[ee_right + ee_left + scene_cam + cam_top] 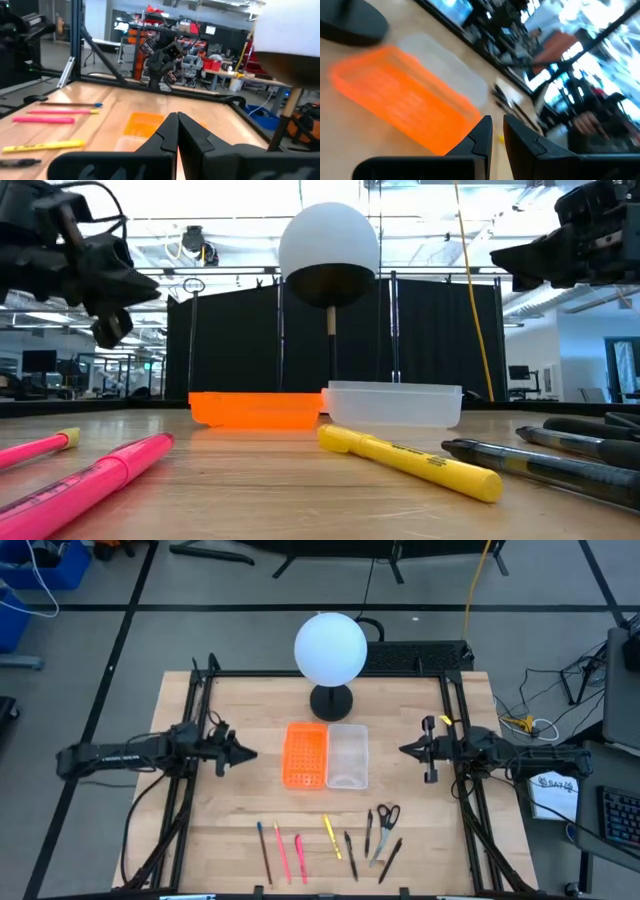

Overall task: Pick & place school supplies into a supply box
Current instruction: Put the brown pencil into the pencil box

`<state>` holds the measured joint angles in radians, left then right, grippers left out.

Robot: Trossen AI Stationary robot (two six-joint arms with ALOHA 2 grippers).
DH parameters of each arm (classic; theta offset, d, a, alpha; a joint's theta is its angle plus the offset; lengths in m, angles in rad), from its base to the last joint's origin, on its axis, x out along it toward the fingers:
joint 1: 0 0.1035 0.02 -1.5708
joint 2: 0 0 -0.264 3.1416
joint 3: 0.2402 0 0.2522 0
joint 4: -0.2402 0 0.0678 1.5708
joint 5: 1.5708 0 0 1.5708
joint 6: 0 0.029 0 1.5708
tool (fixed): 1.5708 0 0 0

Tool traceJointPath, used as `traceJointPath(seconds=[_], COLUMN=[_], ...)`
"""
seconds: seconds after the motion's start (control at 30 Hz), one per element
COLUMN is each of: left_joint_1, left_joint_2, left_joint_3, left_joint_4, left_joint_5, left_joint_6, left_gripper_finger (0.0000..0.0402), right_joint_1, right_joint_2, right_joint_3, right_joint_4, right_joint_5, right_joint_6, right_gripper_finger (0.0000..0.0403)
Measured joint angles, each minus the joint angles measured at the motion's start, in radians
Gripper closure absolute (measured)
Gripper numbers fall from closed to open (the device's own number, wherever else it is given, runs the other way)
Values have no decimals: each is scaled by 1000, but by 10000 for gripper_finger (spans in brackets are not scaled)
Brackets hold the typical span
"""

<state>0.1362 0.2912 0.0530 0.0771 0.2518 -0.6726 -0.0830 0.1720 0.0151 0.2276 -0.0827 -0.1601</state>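
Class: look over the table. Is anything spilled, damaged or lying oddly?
Nothing stands out. The clear supply box sits upright beside the orange tray, and the pens, pencils and scissors lie in a loose row along the near edge.

You see the tabletop (230, 810) evenly and brightly lit from above, with only soft shadows. The left wrist view is strongly blurred. In the low view, ceiling lights (250, 200) glare.
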Motion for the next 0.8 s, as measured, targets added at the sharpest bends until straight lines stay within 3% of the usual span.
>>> traceJointPath(seconds=[0.17, 0.43, 0.5, 0.6, 0.8], left_joint_1=[-205, -423, -468, -542, -714], left_joint_2=[101, 334, 402, 511, 772], left_joint_3=[84, 331, 395, 479, 596], left_joint_4=[-10, -191, -294, -445, -599], left_joint_5=[-139, -331, -416, -550, -568], left_joint_6=[26, 107, 21, -226, -673], left_gripper_finger=[350, 350, 350, 350, 350], right_joint_1=[0, 0, 0, 0, 0], right_joint_2=[32, 48, 48, 48, 48], right_joint_3=[0, 0, 0, 0, 0], right_joint_4=[-11, -7, 1, 28, 60], right_joint_5=[4, 6, 7, 6, 7], right_joint_6=[-17, -17, -17, -6, -4], right_gripper_finger=[403, 403, 403, 403, 403])
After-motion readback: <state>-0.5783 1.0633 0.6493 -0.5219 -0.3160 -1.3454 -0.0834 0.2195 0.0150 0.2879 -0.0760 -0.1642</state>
